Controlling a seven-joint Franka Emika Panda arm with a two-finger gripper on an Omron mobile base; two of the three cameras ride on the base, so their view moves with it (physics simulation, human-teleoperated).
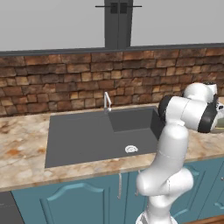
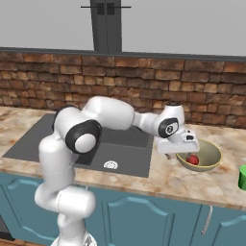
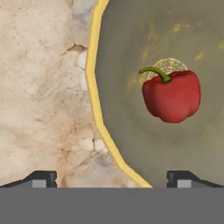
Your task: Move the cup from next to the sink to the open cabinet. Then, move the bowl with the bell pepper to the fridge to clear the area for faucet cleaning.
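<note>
Tool (image 3: 111, 177) from our hand view: jaws spread wide, nothing between them, one fingertip over the marble bench (image 3: 41, 87), the other over the bowl (image 3: 131, 144). Bell pepper (image 3: 172, 95) lies inside the bowl, green stem showing.

Right base view: our tool (image 2: 178, 150) hangs over the bowl's (image 2: 210, 161) near-left rim; bell pepper (image 2: 192, 159) inside. Bowl sits on the bench (image 2: 158, 180) right of the sink (image 2: 122, 153). Cup (image 2: 242, 178) stands further right, at the frame edge.

Left base view: sink (image 1: 87, 135), faucet (image 1: 107, 101) behind it, brick wall (image 1: 57, 78). No readable labels anywhere.

Red bell pepper (image 3: 172, 96) in olive bowl (image 3: 131, 52)
</note>
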